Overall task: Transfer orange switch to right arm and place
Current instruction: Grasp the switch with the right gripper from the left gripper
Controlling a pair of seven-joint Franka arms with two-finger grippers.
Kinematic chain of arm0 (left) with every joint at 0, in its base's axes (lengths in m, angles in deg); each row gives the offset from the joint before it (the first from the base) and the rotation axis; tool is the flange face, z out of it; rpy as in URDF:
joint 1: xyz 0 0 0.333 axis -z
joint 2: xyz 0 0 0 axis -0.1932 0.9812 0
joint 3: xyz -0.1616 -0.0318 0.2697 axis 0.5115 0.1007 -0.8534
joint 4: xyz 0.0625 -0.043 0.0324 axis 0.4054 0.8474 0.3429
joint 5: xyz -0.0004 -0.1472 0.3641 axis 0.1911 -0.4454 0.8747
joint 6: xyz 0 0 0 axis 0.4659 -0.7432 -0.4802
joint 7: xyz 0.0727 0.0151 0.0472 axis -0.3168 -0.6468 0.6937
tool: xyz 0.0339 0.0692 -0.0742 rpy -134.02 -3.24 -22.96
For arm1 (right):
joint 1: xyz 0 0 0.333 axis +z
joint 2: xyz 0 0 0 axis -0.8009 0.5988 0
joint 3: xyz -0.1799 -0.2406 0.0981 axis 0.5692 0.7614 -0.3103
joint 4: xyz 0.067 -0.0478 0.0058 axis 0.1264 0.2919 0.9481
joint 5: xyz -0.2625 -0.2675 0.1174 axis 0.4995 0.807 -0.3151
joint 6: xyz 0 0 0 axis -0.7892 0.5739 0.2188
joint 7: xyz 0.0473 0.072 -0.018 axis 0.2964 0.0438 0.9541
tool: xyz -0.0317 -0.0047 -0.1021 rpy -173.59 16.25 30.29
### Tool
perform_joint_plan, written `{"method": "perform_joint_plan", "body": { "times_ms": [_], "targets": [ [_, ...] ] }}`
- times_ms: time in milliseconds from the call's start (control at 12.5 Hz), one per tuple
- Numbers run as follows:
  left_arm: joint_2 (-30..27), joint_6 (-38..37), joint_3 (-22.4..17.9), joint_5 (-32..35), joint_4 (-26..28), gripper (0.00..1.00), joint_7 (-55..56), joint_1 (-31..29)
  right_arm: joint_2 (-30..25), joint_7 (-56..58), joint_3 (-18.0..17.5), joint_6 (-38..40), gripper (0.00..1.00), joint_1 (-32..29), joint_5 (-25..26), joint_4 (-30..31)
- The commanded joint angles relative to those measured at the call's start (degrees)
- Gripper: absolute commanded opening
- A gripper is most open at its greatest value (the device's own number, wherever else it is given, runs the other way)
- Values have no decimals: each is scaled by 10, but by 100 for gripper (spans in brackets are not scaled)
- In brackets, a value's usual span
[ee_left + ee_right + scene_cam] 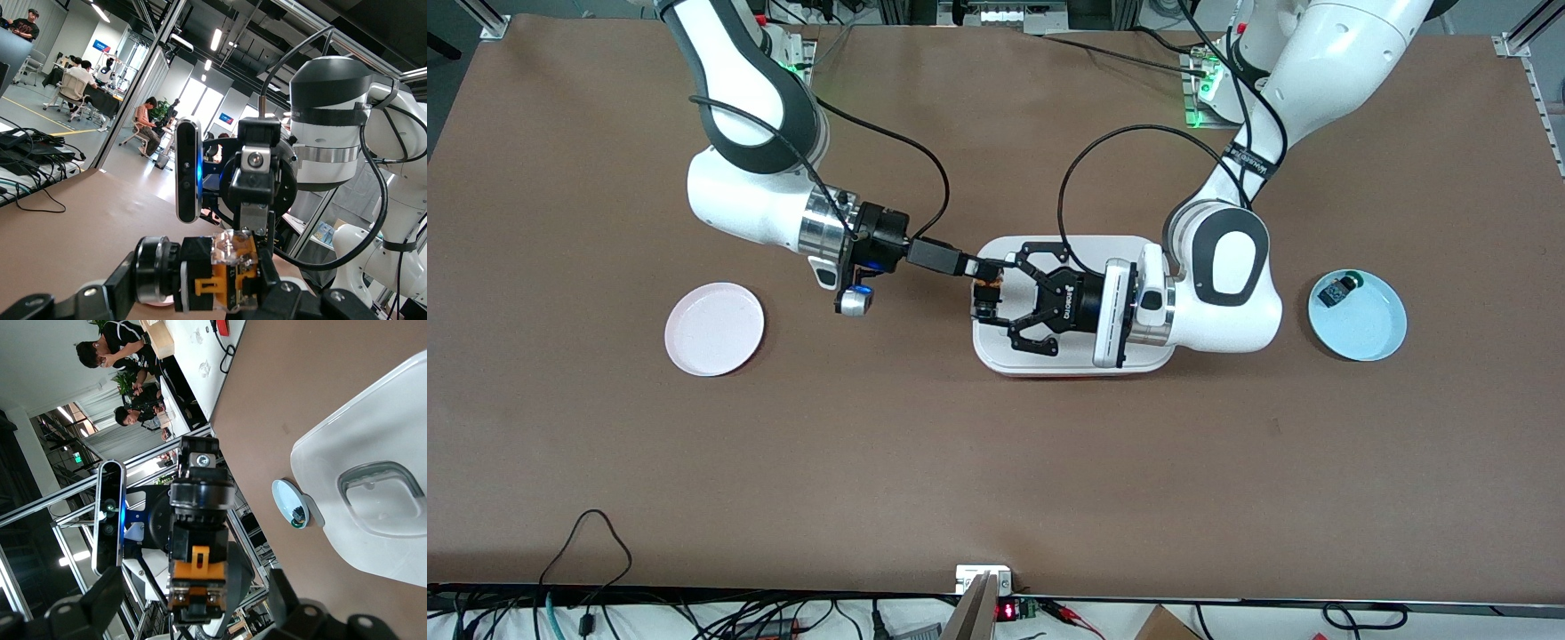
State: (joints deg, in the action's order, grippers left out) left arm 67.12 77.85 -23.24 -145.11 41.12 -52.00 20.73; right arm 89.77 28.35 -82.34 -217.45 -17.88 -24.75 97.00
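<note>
The orange switch (985,298), a black body with an orange block, hangs in the air over the white tray (996,353). My left gripper (998,293), the wide claw, is shut on it end to end; the left wrist view shows the switch (220,277) pinched between its fingers (113,287). My right gripper (983,271), slim and black, reaches in from the right arm's end. In the right wrist view its fingers (110,593) stand apart on either side of the switch (197,570), with gaps, so it is open. The switch's cap is hidden.
A pink plate (714,329) lies toward the right arm's end. A light blue plate (1369,331) toward the left arm's end holds a small dark green-capped switch (1338,289). The tray (373,433) has a recessed handle. Brown table surface surrounds them.
</note>
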Motion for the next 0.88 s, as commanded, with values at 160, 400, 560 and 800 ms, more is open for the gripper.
{"method": "perform_joint_plan", "body": {
  "times_ms": [160,400,560,800],
  "targets": [
    [1,5,-3,-19,-4,18,-20,5,-11,8,-2,-9,76,3,-17,17],
    [1,5,-3,-19,-4,18,-20,5,-9,9,-2,-7,67,3,-16,17],
    [1,5,-3,-19,-4,18,-20,5,-7,10,-2,-7,61,2,-16,17],
    [1,5,-3,-19,-5,18,-20,5,-5,13,-2,-7,45,1,-16,17]
  ]
}}
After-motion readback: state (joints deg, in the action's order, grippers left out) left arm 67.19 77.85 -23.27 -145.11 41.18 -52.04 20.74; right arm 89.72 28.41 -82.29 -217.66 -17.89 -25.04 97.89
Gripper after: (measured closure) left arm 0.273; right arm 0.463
